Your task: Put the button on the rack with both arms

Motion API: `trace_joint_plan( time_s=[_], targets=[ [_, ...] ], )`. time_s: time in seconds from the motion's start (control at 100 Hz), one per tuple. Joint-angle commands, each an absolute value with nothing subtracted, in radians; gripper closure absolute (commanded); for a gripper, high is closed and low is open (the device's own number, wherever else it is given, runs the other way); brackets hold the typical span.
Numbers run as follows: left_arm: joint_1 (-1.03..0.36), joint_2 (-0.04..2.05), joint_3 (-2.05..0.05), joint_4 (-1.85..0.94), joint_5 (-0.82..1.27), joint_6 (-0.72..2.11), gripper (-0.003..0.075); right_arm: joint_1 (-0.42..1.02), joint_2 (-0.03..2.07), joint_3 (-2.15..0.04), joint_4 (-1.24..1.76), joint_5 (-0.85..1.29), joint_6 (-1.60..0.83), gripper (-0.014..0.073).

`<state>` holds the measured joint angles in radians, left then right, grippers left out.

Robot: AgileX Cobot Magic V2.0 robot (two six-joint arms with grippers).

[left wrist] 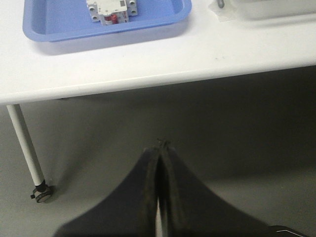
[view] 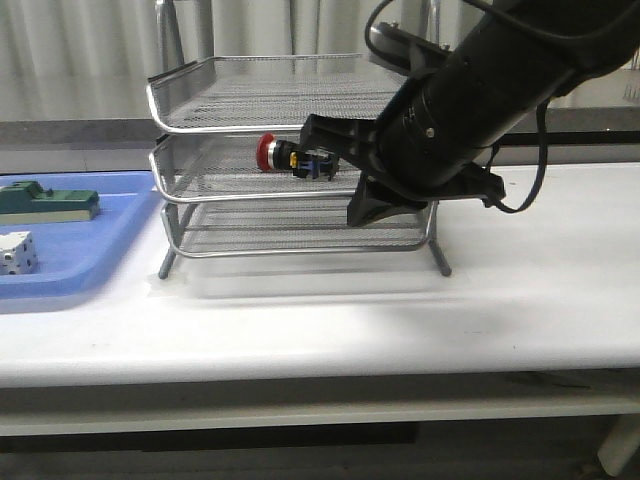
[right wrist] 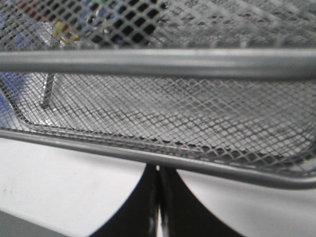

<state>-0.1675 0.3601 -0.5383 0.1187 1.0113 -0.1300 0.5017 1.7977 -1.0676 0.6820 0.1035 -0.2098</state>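
The button (view: 288,155), with its red cap and black body, lies on its side on the middle tier of the silver wire-mesh rack (view: 250,200), cap pointing left. My right gripper (view: 356,216) is shut and empty, just in front of the rack's right side, below the button. In the right wrist view its shut fingertips (right wrist: 159,169) sit under the rack's front rail (right wrist: 158,61). The button's yellow bits (right wrist: 65,31) show blurred through the mesh. My left gripper (left wrist: 161,145) is shut on nothing, hanging over the floor beyond the table edge, and is out of the front view.
A blue tray (view: 90,255) at the left holds a green block (view: 50,203) and a white cube (view: 18,252). The left wrist view shows the blue tray (left wrist: 59,34) with a white switch block (left wrist: 111,11), and a table leg with a caster (left wrist: 24,143).
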Motion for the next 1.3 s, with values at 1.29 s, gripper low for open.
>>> trace_joint_plan(
  time_s=[1.29],
  targets=[
    [-0.168, 0.366, -0.564, 0.118, 0.951, -0.143, 0.0741, 0.366, 1.381, -0.914, 0.546, 0.305, -0.216, 0.0653]
  ],
)
